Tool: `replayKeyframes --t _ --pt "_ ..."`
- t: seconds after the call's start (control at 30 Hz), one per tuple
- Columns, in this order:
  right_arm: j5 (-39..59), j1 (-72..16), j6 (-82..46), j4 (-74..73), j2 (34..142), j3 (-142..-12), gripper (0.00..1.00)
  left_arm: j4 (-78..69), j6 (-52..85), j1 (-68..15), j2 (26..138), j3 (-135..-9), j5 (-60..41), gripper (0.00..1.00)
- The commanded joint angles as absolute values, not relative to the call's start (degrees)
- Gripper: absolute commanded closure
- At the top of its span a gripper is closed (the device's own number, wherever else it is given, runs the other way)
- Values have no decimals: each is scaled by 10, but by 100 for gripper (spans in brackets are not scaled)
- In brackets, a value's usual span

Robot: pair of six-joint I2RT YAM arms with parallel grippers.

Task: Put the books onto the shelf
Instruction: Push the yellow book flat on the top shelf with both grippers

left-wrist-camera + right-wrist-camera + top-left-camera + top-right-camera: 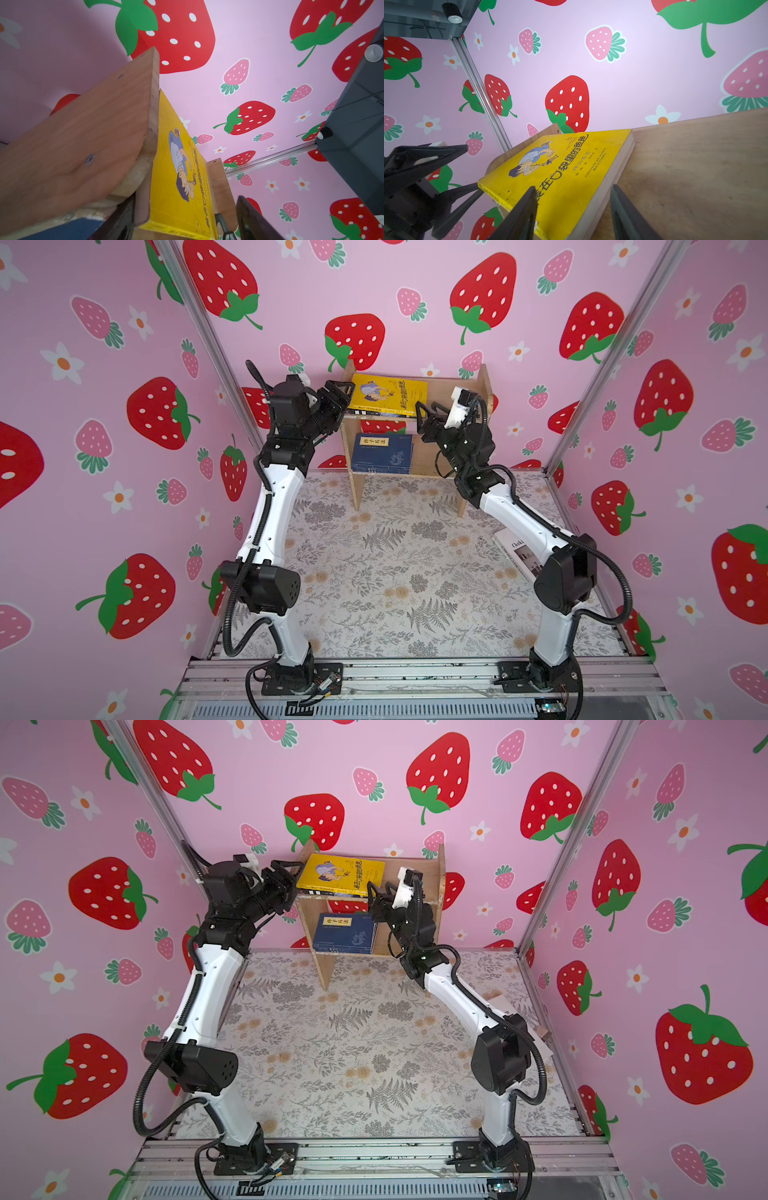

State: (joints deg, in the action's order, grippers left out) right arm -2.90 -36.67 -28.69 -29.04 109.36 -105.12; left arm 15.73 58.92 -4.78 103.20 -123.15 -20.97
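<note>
The yellow paperback with the cartoon cover (pixel 388 394) lies flat on the top tier of the small light-wood two-tier shelf (pixel 484 383), resting on a dark book (pixel 374 411). It looks light, with a smooth cover that may slide and pages that will sag if it is pinched at one corner. The spine edge seems the firmest hold.

The left gripper (pixel 347 400) stands with its jaws wide, and the book's near end lies outside them. The right gripper (pixel 573 187) is also parted at the opposite corner, clamping nothing.

Below both grippers, navy books (pixel 382 454) sit on the lower tier. Under the right arm, on the floral surface (pixel 374 572), lies a white book (pixel 515 551). It is probably heavier and stiffer, so it is best gripped near the spine.
</note>
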Motion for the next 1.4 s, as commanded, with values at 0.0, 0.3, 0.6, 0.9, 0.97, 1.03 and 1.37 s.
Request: replayKeyframes --t 0.0,0.3,0.6,0.9,0.97,1.03,1.37 --pt "-35 -367 -287 -277 1106 -1063 42 181 529 -21 986 -1190 -189 22" --pt "-37 -367 -262 -266 1089 -1063 41 66 533 -27 921 -1012 -265 24" --pt "-43 -367 -251 -262 1078 -1054 44 61 490 -49 946 -1042 -255 32" --pt "-28 -370 -254 -264 1094 -1064 47 35 502 -50 987 -1072 -254 36" --pt "-26 -373 -255 -265 1096 -1066 47 36 505 -49 992 -1076 -250 36" --pt "-24 -374 -254 -265 1101 -1068 48 32 508 -49 995 -1078 -247 36" --pt "-15 -387 -256 -263 1130 -1097 48 0 529 -44 987 -1053 -239 39"
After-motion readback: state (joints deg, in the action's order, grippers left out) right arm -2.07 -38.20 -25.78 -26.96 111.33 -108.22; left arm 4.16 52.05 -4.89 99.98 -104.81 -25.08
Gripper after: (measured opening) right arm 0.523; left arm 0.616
